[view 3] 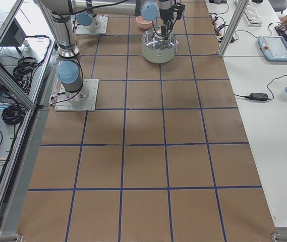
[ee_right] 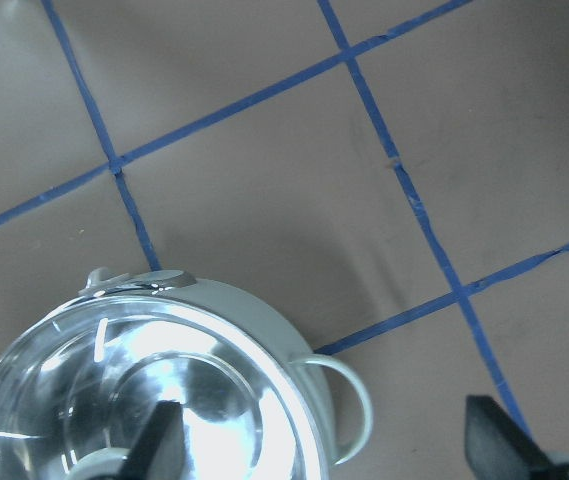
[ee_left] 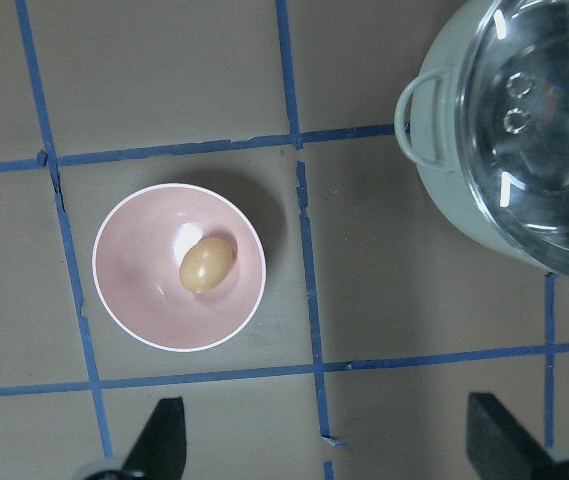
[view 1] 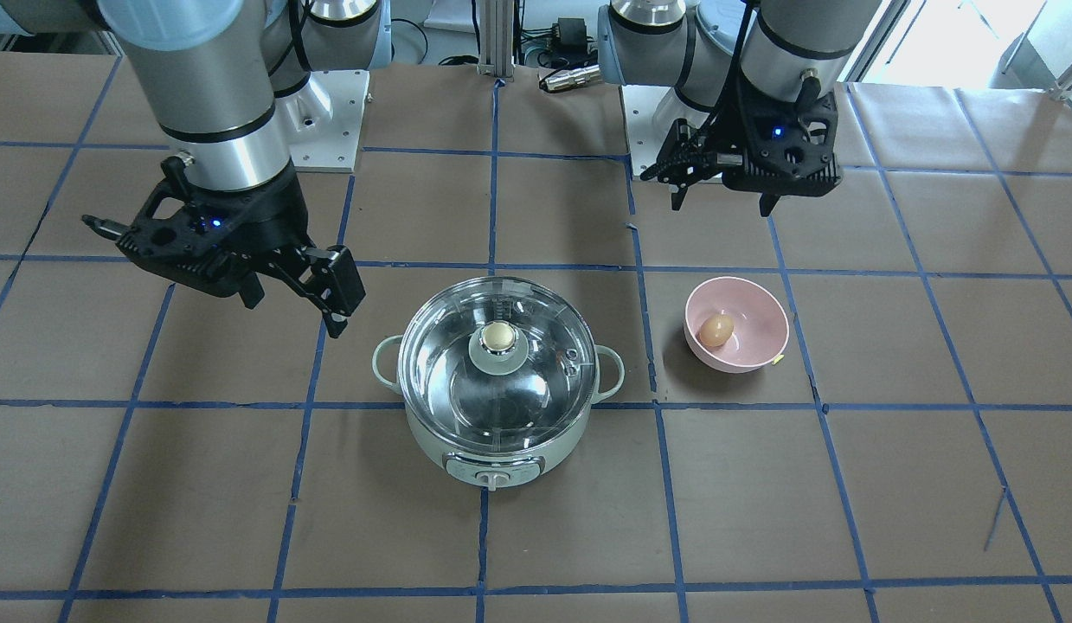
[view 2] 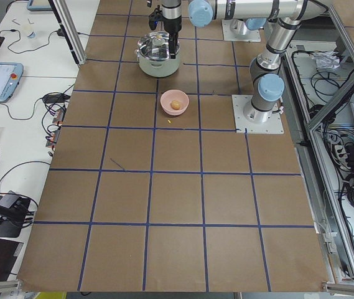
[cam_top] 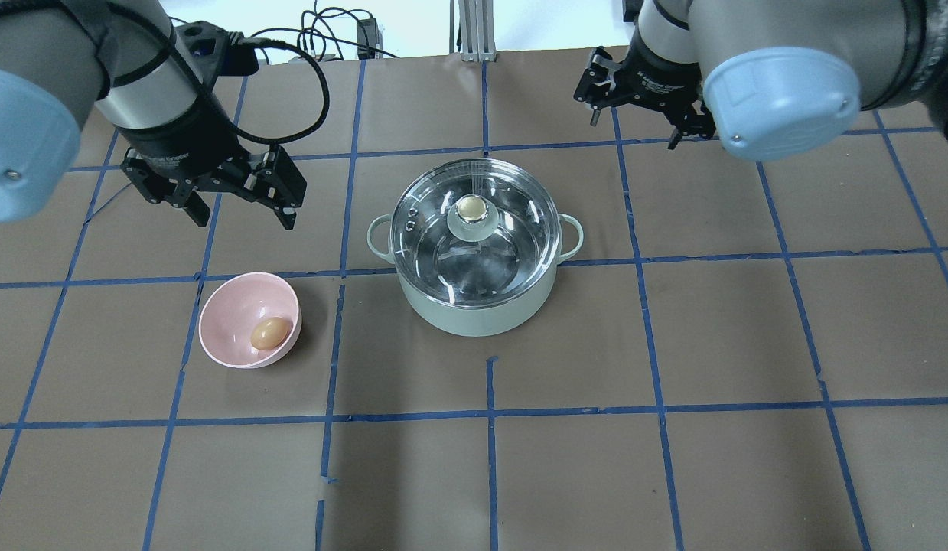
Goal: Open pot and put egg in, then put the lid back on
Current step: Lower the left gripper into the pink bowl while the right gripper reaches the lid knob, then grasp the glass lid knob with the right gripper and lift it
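Lid (cam_top: 512, 218) sat on pot (cam_top: 481, 310), egg (cam_top: 268, 334) in pink bowl (cam_top: 223, 314) at left; left gripper (cam_top: 242, 214) and right gripper (cam_top: 634, 128) hung released.

The left arm is reaching in from the robot's left side with its wrist pointing straight down. The left gripper (cam_top: 244, 216) is hanging above the counter, jaws spread wide and gripping nothing. The right gripper (ee_right: 329, 450) is hovering likewise, wrist turned downward, jaws parted wide and bare.
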You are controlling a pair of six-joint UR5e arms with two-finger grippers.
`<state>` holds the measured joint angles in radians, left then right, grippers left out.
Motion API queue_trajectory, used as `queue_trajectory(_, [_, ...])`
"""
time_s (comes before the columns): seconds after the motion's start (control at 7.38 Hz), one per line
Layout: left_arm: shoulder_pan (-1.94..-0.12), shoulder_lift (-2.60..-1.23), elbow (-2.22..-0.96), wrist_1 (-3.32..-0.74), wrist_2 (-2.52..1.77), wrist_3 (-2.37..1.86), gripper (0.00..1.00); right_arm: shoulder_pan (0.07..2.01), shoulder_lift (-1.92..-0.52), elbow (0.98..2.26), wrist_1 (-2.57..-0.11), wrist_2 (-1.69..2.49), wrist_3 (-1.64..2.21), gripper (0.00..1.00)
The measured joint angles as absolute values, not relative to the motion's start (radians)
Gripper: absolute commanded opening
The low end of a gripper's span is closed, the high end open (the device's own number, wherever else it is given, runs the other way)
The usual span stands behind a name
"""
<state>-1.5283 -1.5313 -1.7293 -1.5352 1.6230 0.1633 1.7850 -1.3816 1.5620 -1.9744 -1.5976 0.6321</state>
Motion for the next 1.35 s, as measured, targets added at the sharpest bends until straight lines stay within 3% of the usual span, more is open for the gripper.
queue_trajectory(0.54, [-1.391,-1.537,-2.046,-1.19,1.659,0.531,0.96,1.951,-1.269,1.559,-2.087,-1.603,0.782,1.0])
queue_trajectory(1.08, [-1.357,-1.646,-2.172,-0.908,1.672,0.758,0.96,1.992,-1.217,1.565,-2.137,-1.603,0.702,0.99])
queue_trajectory(1.22, [-1.356,-1.677,-2.174,-0.881,1.672,0.787,0.96,1.992,-1.215,1.566,-2.139,-1.605,0.683,0.91])
queue_trajectory(1.35, [-1.356,-1.696,-2.175,-0.87,1.672,0.81,0.96,1.992,-1.215,1.566,-2.139,-1.608,0.671,0.68])
